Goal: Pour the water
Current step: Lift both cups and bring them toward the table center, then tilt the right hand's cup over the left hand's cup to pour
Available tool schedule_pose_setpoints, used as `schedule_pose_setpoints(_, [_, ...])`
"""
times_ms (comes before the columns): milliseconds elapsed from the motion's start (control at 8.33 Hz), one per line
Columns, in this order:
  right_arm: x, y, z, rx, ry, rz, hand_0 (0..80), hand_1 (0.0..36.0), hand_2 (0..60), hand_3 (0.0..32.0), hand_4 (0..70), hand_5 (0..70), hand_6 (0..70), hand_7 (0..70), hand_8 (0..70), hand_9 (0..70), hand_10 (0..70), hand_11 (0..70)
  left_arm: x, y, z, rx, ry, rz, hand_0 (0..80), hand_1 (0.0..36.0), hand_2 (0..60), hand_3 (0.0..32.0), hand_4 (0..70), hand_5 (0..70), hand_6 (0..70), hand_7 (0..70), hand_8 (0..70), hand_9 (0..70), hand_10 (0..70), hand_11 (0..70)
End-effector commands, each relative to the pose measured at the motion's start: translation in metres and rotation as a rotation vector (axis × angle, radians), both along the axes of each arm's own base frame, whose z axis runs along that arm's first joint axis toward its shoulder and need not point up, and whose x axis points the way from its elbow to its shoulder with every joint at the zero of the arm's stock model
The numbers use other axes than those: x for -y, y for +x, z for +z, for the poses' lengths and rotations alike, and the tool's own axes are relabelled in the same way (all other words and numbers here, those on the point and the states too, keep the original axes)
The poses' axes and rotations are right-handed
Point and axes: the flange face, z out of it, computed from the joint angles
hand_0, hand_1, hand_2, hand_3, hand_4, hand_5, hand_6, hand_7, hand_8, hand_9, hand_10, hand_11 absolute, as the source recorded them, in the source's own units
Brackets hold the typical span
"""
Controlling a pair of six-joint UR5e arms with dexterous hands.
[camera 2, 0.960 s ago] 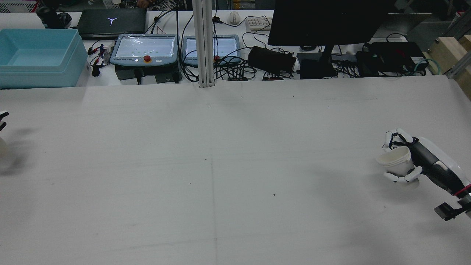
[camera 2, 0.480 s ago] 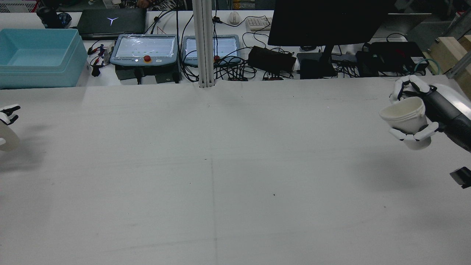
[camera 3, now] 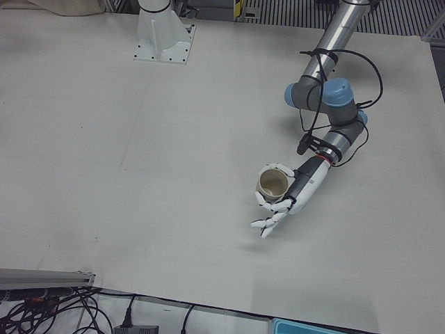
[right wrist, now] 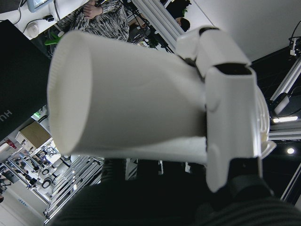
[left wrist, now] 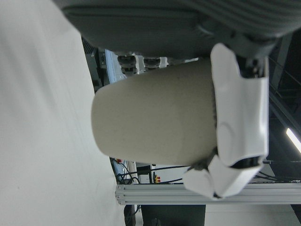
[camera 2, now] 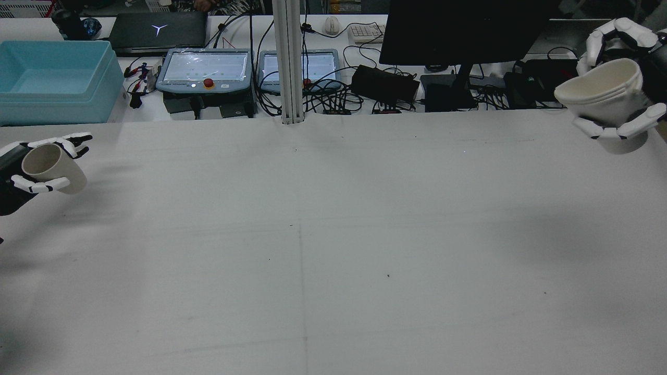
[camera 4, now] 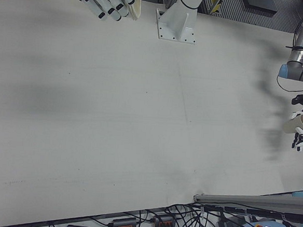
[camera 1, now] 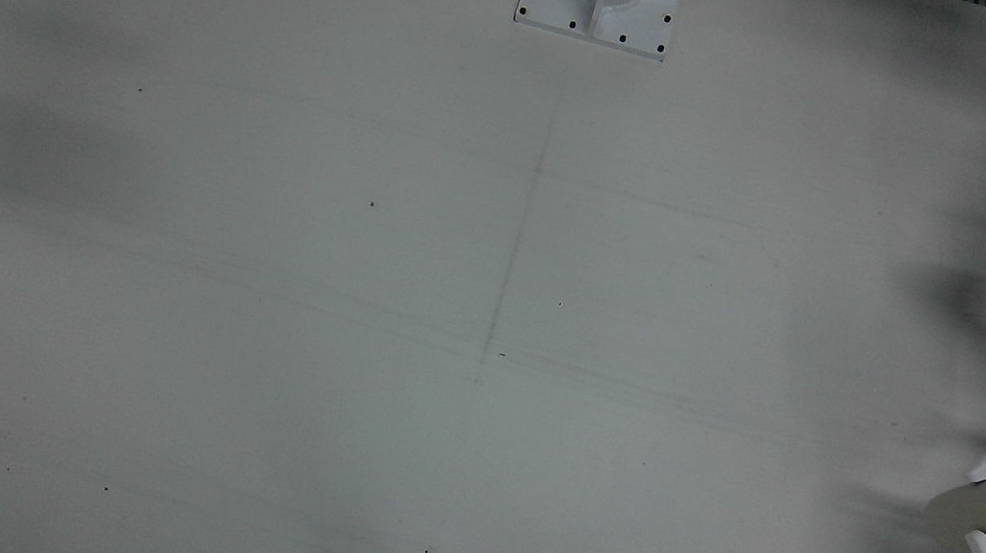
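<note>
Overhead, bare white table (camera 1: 261, 282), cluttered desk (camera 2: 365, 78) behind.

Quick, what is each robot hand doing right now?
Left hand: shut on the beige cup.
Right hand: shut on the white cup.
</note>
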Motion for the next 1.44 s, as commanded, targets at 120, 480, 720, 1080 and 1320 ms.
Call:
schedule_pose_setpoints(120, [0.031, -0.016, -0.020, 0.020, 0.040, 0.007, 80.0, 36.0, 60.0, 0.0, 24.3, 70.0, 60.5, 70.0, 49.9, 65.7, 61.5, 70.0, 0.012, 0.101, -0.116, 0.003, 0.062, 0.142, 65.2, 36.0, 60.0, 0.0, 70.0, 70.0, 11.7, 22.1, 4.1, 5.4, 4.9, 9.2])
schedule_pose_setpoints(480, [0.070, -0.051, -0.051, 0.016, 0.024, -0.010, 80.0, 36.0, 60.0, 0.0, 33.6, 70.0, 66.7, 70.0, 48.7, 63.6, 58.6, 70.0, 0.005, 0.156, -0.173, 0.026, 0.098, 0.196, 67.7, 36.0, 60.0, 0.0, 70.0, 70.0, 11.6, 21.6, 4.1, 5.2, 4.6, 9.0])
schedule_pose_setpoints(720, [0.084, -0.106, -0.061, 0.039, -0.001, -0.043, 80.0, 36.0, 60.0, 0.0, 42.6, 70.0, 70.0, 70.0, 48.4, 62.6, 56.2, 70.0, -0.007, 0.204, -0.209, 0.037, 0.115, 0.251, 72.2, 36.0, 60.0, 0.0, 70.0, 70.0, 11.8, 21.8, 4.1, 5.3, 4.7, 9.2])
schedule_pose_setpoints(1080, [0.117, -0.209, -0.092, 0.028, -0.073, -0.086, 80.0, 36.0, 60.0, 0.0, 53.9, 70.0, 70.0, 70.0, 48.1, 59.7, 52.8, 70.0, -0.017, 0.260, -0.287, 0.058, 0.161, 0.295, 76.6, 36.0, 60.0, 0.0, 70.0, 70.0, 11.9, 21.9, 4.1, 5.3, 4.7, 9.4])
schedule_pose_setpoints(1320, [0.138, -0.267, -0.106, 0.013, -0.110, -0.095, 80.0, 36.0, 60.0, 0.0, 59.8, 70.0, 70.0, 70.0, 47.9, 59.6, 52.7, 70.0, -0.021, 0.281, -0.329, 0.057, 0.184, 0.310, 77.7, 36.0, 60.0, 0.0, 70.0, 70.0, 12.2, 22.1, 4.3, 5.6, 4.9, 9.6])
